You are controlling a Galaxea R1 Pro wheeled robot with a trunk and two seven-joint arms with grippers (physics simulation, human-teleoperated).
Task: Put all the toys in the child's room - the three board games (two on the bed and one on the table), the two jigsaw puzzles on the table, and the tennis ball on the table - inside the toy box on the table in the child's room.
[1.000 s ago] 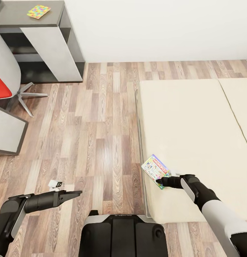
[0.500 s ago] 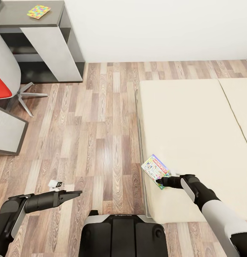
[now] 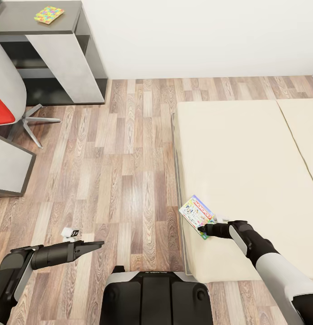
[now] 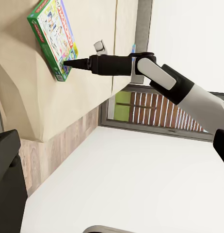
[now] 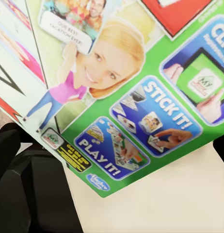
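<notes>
Your right gripper (image 3: 202, 229) is at the corner of the cream bed (image 3: 246, 171), with its dark tip touching the near edge of the board game (image 3: 197, 211). The board game lies flat on the bed, close to the corner nearest to the robot and just beside the mattress edge over the wooden floor (image 3: 124, 158). In the left wrist view the tip of the right gripper (image 4: 68, 63) meets the green side of the board game (image 4: 53, 34), and the right wrist view shows the fingers spread apart. In the right wrist view the printed cover of the board game (image 5: 126, 87) is very close.

Your left gripper (image 3: 95, 245) hangs over the floor, well apart from the board game, with its fingers spread apart and holding nothing. On the dark desk (image 3: 61, 22) in the far corner lies a colourful jigsaw puzzle (image 3: 49, 14).
</notes>
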